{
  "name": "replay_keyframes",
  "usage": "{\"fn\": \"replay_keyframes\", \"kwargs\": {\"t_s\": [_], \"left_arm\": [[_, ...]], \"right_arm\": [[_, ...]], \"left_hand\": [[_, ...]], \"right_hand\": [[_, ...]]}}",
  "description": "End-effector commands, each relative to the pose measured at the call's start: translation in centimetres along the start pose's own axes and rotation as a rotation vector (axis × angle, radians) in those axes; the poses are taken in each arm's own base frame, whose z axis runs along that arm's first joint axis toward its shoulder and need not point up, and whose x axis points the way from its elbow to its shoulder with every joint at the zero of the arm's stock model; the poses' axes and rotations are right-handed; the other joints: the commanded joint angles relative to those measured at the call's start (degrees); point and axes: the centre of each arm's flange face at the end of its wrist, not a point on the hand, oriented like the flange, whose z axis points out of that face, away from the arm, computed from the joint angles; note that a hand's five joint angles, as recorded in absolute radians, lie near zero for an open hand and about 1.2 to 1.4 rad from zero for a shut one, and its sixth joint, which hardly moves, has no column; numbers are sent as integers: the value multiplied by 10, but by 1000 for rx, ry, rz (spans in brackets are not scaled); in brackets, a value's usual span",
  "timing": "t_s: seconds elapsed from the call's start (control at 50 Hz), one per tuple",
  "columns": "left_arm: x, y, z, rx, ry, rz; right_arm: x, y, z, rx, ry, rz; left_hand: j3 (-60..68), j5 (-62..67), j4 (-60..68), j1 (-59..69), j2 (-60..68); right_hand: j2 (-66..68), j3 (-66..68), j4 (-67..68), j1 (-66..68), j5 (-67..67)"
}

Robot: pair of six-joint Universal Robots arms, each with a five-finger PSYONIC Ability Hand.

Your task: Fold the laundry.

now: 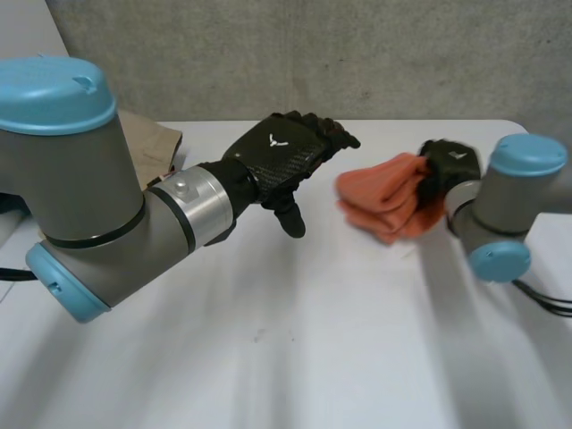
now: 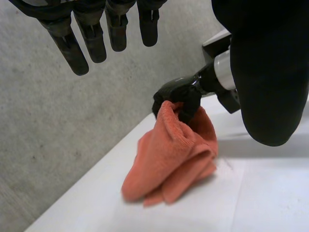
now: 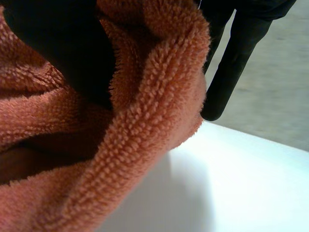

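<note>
Right robot hand [image 1: 451, 161] pinches the bunched orange towel [image 1: 384, 197] by its top edge, low end on the desk [image 1: 313, 349] | left robot hand [image 1: 281, 156] loose, empty, nearby | risk: you lift, that one-edge pinch slips, folds spill open.

both arms: fat grey cylindrical joints with round light-blue end caps. left arm [image 1: 89, 206] has a thin black seam ring round the grey housing, then a brushed-silver wrist flange [image 1: 198, 207] with one small round stud. left hand [image 1: 284, 161] is all black, with a glossy carbon-weave back plate and a small white logo [image 1: 274, 140]. its fingers [image 2: 71, 48] are slim black rods with rounded tips. right arm [image 1: 500, 210] is the same grey, blue caps top and bottom. right hand [image 1: 450, 161] is black with a small pale mark and a silver wrist ring [image 2: 223, 70].
</note>
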Motion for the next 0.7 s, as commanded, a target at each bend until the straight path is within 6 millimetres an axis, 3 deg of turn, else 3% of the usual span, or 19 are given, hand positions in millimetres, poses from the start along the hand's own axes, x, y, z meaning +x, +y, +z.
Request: {"fn": "replay_keyframes", "kwargs": {"t_s": [0.02,0.2,0.4,0.46,0.48,0.52,0.6,0.7], "left_arm": [[1,-14,-5,36,-4,14],[4,-17,-5,43,3,1],[5,-16,-5,40,7,-5],[6,-16,-5,42,9,-4],[8,-16,-5,43,14,-4],[9,-17,-5,45,18,-3],[11,-18,-5,46,23,-2],[12,-18,-5,48,24,-2]], "right_arm": [[81,-1,51,50,177,-69],[154,-1,78,105,307,-121],[197,2,79,115,372,-123],[201,5,78,104,375,-121],[201,6,78,99,376,-120],[202,8,77,90,383,-120],[205,8,72,58,402,-137],[224,-13,57,33,519,-205]], "left_hand": [[-10,-15,-4,3,-5],[-10,-15,-4,3,-5],[-8,-13,-3,4,-3],[-8,-13,-3,4,-3],[-10,-15,-4,3,-5],[-10,-15,-4,3,-5],[-10,-15,-4,3,-5],[-10,-15,-4,3,-5]], "right_hand": [[179,164,115,285,159],[179,164,115,285,159],[179,164,115,285,159],[179,164,115,285,159],[-12,-27,-76,94,-32],[-521,-536,-585,-415,-541],[-521,-536,-585,-415,-541],[-521,-536,-585,-415,-541]]}}
